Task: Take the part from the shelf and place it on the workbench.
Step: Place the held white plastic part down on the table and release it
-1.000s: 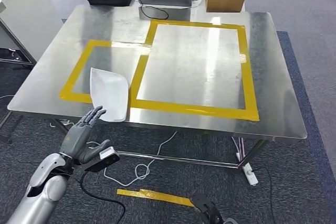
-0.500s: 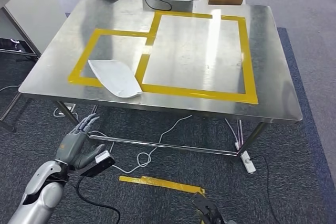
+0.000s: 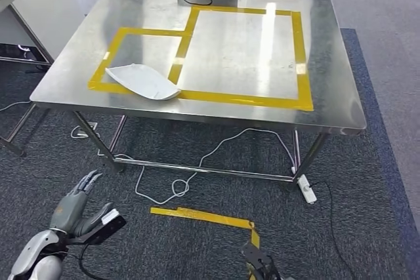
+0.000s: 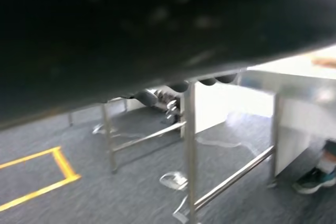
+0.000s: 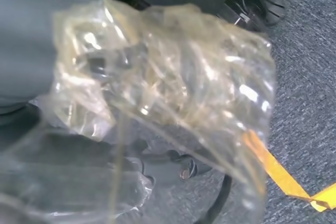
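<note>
Looking pretty much done here, guessing from the layout: white part [image 3: 144, 80] lying flat on the steel workbench [image 3: 327, 96], sitting in the smaller yellow tape frame [image 3: 124, 31] with its right tip overlapping the tape, near the front edge.

Left hand [image 3: 74, 204] hanging low over the carpet, well apart from the bench, fingers spread and gripping nothing.

Right hand [image 5: 130, 72] hiding behind crinkly clear plastic film [image 5: 222, 77] in its wrist view, so not calling whether it's holding anything.

For the remaining bit, probably just backing off cleanly:
- keeping that left arm low and away from the bench edge, avoiding nudging the part since it's lying so close to the front
- watching the white cable [image 3: 173, 195] trailing on the floor under the bench
- maybe checking the part against the frame, given that overlapping tip
</note>
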Robot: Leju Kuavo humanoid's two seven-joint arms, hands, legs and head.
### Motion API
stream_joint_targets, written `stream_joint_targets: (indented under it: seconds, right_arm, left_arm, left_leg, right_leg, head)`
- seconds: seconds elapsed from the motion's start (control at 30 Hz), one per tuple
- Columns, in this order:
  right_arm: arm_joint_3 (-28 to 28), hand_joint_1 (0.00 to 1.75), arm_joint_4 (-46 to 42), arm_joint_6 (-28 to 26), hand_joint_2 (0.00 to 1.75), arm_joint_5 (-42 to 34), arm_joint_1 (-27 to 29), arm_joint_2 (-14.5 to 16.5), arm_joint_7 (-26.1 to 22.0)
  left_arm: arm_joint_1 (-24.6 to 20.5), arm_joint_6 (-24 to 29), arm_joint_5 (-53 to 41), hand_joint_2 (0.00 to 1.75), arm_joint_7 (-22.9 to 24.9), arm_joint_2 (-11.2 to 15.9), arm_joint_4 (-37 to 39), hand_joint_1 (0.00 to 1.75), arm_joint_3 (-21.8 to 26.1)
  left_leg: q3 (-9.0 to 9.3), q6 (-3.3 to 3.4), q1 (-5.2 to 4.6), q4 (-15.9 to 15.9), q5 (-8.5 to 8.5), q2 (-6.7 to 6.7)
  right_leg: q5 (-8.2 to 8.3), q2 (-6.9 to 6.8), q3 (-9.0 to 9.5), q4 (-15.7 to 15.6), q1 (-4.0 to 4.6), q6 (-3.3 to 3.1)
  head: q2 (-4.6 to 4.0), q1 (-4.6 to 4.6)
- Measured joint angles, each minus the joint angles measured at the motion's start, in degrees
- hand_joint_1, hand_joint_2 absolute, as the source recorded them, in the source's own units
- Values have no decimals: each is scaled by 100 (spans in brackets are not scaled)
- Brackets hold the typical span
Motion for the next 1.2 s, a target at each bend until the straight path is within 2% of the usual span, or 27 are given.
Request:
stream_joint_targets:
  seconds: [0.07, 0.13, 0.17, 0.2, 0.27, 0.3, 0.33, 0.37, 0.4, 0.47, 0.5, 0.53, 0.57, 0.63, 0.67, 0.7, 0.77, 0.8, 0.83, 0.87, 0.9, 0.97, 1.03, 1.07, 1.13, 1.17, 1.2]
  right_arm:
    - [-8, 0, -19, -50, 0, -68, 38, -10, -33]
    - [-28, 0, -24, -95, 0, -144, 101, -32, -69]
    - [-42, 0, -27, -117, 0, -186, 138, -46, -84]
    - [-58, 0, -31, -138, 0, -229, 174, -61, -99]
    - [-84, 0, -42, -175, 0, -305, 233, -91, -132]
    - [-94, 0, -49, -189, 0, -331, 260, -106, -145]
    - [-99, 0, -55, -199, 0, -348, 283, -121, -155]
    - [-104, 0, -60, -205, 0, -360, 303, -132, -160]
    - [-113, 0, -66, -209, 0, -367, 315, -140, -164]
    - [-129, 0, -85, -213, 0, -380, 312, -154, -169]
    - [-136, 0, -98, -216, 0, -391, 304, -163, -172]
    - [-140, 0, -110, -222, 0, -411, 298, -172, -174]
    - [-143, 0, -119, -229, 0, -436, 298, -180, -176]
    - [-147, 0, -122, -250, 0, -498, 327, -179, -185]
    - [-154, 0, -123, -265, 0, -527, 346, -183, -190]
    - [-165, 0, -124, -286, 0, -559, 367, -188, -199]
    - [-196, 0, -130, -326, 0, -631, 411, -201, -239]
    - [-214, 0, -133, -342, 0, -673, 438, -204, -265]
    - [-232, 0, -137, -353, 0, -715, 468, -206, -289]
    - [-252, 0, -139, -364, 0, -754, 497, -209, -308]
    - [-270, 0, -144, -379, 0, -795, 527, -211, -326]
    - [-317, 0, -157, -418, 0, -877, 575, -221, -362]
    - [-364, 0, -167, -457, 0, -945, 612, -238, -393]
    - [-385, 0, -169, -474, 0, -972, 633, -250, -404]
    - [-420, 0, -169, -503, 0, -1019, 689, -263, -427]
    - [-439, 0, -168, -514, 0, -1040, 723, -273, -440]
    - [-455, 0, -168, -520, 0, -1056, 756, -278, -451]
  left_arm:
    - [169, 7, 75, 0, -25, -51, 144, 0, 172]
    - [337, 3, 163, 0, -122, -165, 342, 0, 415]
    - [410, -13, 177, 0, -184, -244, 453, 0, 559]
    - [477, -44, 158, 0, -256, -339, 576, 0, 741]
    - [598, -129, 57, 0, -413, -542, 840, 0, 1130]
    - [652, -170, -6, 0, -483, -641, 966, 0, 1335]
    - [694, -204, -66, 0, -539, -727, 1069, 0, 1500]
    - [723, -239, -124, 0, -579, -803, 1148, 0, 1652]
    - [740, -278, -187, 0, -609, -873, 1210, 0, 1788]
    - [746, -372, -308, 0, -645, -1008, 1284, 0, 2029]
    - [744, -431, -365, 0, -657, -1073, 1314, 0, 2147]
    - [736, -497, -419, 0, -668, -1139, 1345, 0, 2268]
    - [725, -570, -481, 0, -686, -1206, 1384, 0, 2401]
    - [704, -701, -653, 0, -775, -1363, 1493, 0, 2754]
    - [699, -753, -756, 0, -839, -1447, 1558, 0, 2982]
    - [695, -800, -866, 0, -913, -1537, 1627, 0, 3216]
    - [667, -905, -1083, 0, -1072, -1707, 1756, 0, 3707]
    - [642, -967, -1193, 0, -1153, -1802, 1812, 0, 3933]
    - [610, -1036, -1300, 0, -1229, -1896, 1855, 0, 4163]
    - [578, -1104, -1405, 0, -1291, -2005, 1886, 0, 4385]
    - [546, -1172, -1512, 0, -1340, -2118, 1905, 0, 4594]
    - [473, -1306, -1707, 0, -1411, -2360, 1921, 0, 5008]
    - [383, -1394, -1755, 0, -1446, -2577, 1936, 0, 5390]
    - [345, -1413, -1698, 0, -1438, -2672, 1952, 0, 5566]
    - [317, -1412, -1451, 0, -1358, -2824, 2001, 0, 5826]
    - [318, -1404, -1305, 0, -1298, -2881, 2024, 0, 5905]
    - [322, -1393, -1178, 0, -1246, -2928, 2044, 0, 5952]
  left_leg:
    - [149, 69, -28, -300, -25, -3]
    - [86, 150, -20, -327, 67, 8]
    - [45, 199, -13, -341, 119, 16]
    - [-6, 241, -6, -355, 174, 24]
    - [-133, 292, -26, -347, 275, 31]
    - [-207, 302, -41, -342, 329, 34]
    - [-284, 308, -56, -337, 383, 36]
    - [-360, 311, -71, -333, 437, 33]
    - [-429, 310, -86, -330, 490, 27]
    - [-533, 294, -115, -324, 587, 11]
    - [-570, 278, -123, -322, 636, 8]
    - [-598, 254, -121, -323, 689, 9]
    - [-620, 225, -115, -329, 742, 10]
    - [-657, 164, -105, -358, 806, 2]
    - [-694, 133, -101, -304, 700, -6]
    - [-746, 97, -92, -161, 498, -12]
    - [-910, 20, -38, 513, -115, -15]
    - [-979, -19, -9, 903, -325, -15]
    - [-1007, -55, 19, 1204, -412, -15]
    - [-954, -86, 45, 1317, -353, -14]
    - [-806, -117, 74, 1227, -205, -14]
    - [-281, -182, 131, 560, 36, -15]
    - [124, -165, 134, -92, -4, -27]
    - [190, -130, 113, -228, -60, -33]
    - [136, -5, 85, -246, -20, -20]
    - [90, 63, 77, -242, 25, -7]
    - [29, 135, 73, -246, 80, 6]
  right_leg:
    - [95, 14, -25, -26, 3, 78]
    - [82, 22, -64, -20, -9, 161]
    - [-53, 26, -116, 71, -12, 196]
    - [-289, 29, -197, 291, -13, 222]
    - [-837, 32, -404, 1028, -15, 251]
    - [-1003, 31, -473, 1392, -14, 255]
    - [-1034, 31, -471, 1600, -12, 252]
    - [-940, 32, -371, 1600, -8, 238]
    - [-767, 33, -165, 1379, 0, 211]
    - [-506, 44, 462, 510, 31, 114]
    - [-491, 48, 751, 71, 47, 75]
    - [-517, 54, 943, -236, 66, 47]
    - [-548, 55, 1034, -406, 80, 30]
    - [-446, 40, 976, -488, 76, -2]
    - [-369, 30, 929, -516, 60, -40]
    - [-292, 18, 870, -538, 39, -74]
    - [-188, 1, 727, -499, 18, -114]
    - [-149, -13, 636, -456, 12, -107]
    - [-111, -28, 537, -407, 4, -94]
    - [-78, -41, 435, -353, -9, -72]
    - [-48, -50, 334, -295, -27, -44]
    - [-1, -57, 159, -176, -50, 22]
    - [57, -61, 47, -88, -48, 106]
    - [95, -63, 18, -72, -47, 151]
    - [147, -59, -15, -57, -75, 239]
    - [71, -50, -53, -13, -92, 273]
    - [-109, -35, -115, 113, -103, 297]
  head:
    - [0, -4]
    - [0, -7]
    - [0, 3]
    - [0, 15]
    - [0, 35]
    - [0, 37]
    - [0, 37]
    - [0, 37]
    - [0, 38]
    - [0, 35]
    - [0, 31]
    - [0, 29]
    - [0, 29]
    - [0, 42]
    - [0, 44]
    - [0, 45]
    - [0, 39]
    - [0, 39]
    - [0, 40]
    - [0, 39]
    - [0, 39]
    - [0, 33]
    - [0, 30]
    - [0, 28]
    - [0, 28]
    - [1, 32]
    - [1, 40]
